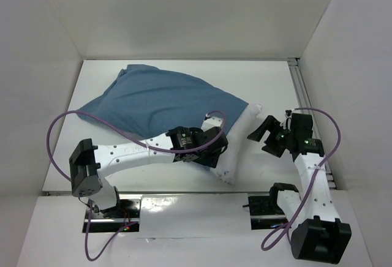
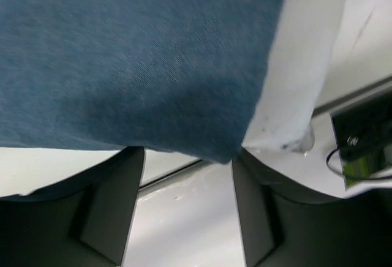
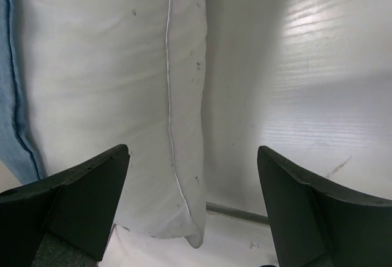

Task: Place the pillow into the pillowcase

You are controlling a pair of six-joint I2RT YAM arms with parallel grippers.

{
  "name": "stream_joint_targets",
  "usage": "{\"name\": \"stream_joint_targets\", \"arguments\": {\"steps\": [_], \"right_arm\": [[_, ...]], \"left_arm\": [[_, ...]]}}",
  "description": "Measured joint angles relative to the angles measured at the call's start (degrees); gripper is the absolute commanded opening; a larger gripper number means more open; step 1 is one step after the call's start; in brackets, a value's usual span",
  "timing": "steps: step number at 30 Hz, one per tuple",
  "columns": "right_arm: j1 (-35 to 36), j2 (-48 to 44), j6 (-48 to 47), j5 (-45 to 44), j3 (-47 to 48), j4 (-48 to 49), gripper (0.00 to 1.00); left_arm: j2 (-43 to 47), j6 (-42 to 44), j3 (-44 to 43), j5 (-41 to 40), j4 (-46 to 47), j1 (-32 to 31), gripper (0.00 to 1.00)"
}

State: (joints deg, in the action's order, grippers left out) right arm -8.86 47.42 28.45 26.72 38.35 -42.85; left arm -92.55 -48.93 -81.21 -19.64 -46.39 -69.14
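One white pillow (image 1: 241,136) lies on the white bench (image 1: 272,83). Most of it is inside the one blue pillowcase (image 1: 165,98), and its right end sticks out. My left fingers (image 2: 110,206) are spread apart at the case's edge, pinching nothing. My right fingers (image 3: 79,199) are wide open by the pillow's end, holding nothing. White walls (image 1: 184,10) stand on three sides.

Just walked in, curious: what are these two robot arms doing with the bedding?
They're stuffing a white pillow into a blue pillowcase. The pillow is mostly inside; one end pokes out on the right. The left hand sits open at the case's open edge, and the right hand is open, just clear of that bare end.
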Motion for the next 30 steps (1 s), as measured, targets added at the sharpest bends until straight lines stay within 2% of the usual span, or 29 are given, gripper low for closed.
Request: {"name": "stream_joint_targets", "arguments": {"steps": [2,4,7,8,10,13,16,19,21,23,24,26,28,30], "right_arm": [[0.1,0.0,-1.2,1.4,-0.5,-0.6,0.94],[0.4,0.0,-2.3,2.7,-0.5,-1.6,0.95],[2.0,-1.0,-3.5,4.6,-0.8,-2.4,0.95],[2.6,-1.8,-3.9,5.2,-1.3,-2.4,0.95],[3.5,-4.2,-4.0,6.8,-3.2,-2.4,0.92],[4.6,-7.1,-3.2,10.1,-6.1,-2.0,0.84],[7.1,-8.3,-2.5,12.2,-7.7,-1.6,0.85],[12.6,-7.6,-0.9,12.8,-8.1,1.2,0.87],[17.9,-6.3,1.8,12.1,-9.2,5.6,0.81],[24.0,-4.2,4.8,10.8,-10.6,10.7,0.66],[26.8,-2.7,6.2,9.8,-11.0,13.4,0.35],[33.1,2.2,9.1,7.1,-11.0,20.3,0.02],[36.5,8.8,11.4,5.6,-8.0,23.0,0.0],[37.0,14.7,12.7,5.3,-2.2,23.6,0.0]], "left_arm": [[-0.5,-1.7,0.0,-1.5,0.6,0.1,0.63],[-1.2,-3.1,0.0,-2.6,0.5,0.1,0.52],[-2.0,-5.3,0.0,-3.9,-0.1,0.1,0.29],[-2.0,-5.7,0.0,-4.2,-0.1,0.1,0.16],[-2.0,-6.1,0.0,-4.5,0.0,0.1,0.02],[-2.0,-5.9,-0.2,-4.4,-0.2,0.1,0.0],[-2.0,-5.3,-1.3,-4.0,-0.8,0.1,0.0],[-1.7,-5.0,-2.5,-3.6,-1.1,0.1,0.0],[-1.4,-4.9,-2.9,-3.5,-1.2,0.1,0.0],[-1.2,-4.5,-3.4,-3.3,-1.4,0.1,0.0],[-1.2,-3.9,-3.7,-3.0,-1.6,0.1,0.0],[-1.2,-2.9,-5.0,-2.3,-2.8,0.1,0.0],[-1.5,-0.6,-7.8,-0.9,-5.1,0.2,0.0],[-2.6,2.5,-13.8,1.4,-8.3,0.5,0.0]]}}
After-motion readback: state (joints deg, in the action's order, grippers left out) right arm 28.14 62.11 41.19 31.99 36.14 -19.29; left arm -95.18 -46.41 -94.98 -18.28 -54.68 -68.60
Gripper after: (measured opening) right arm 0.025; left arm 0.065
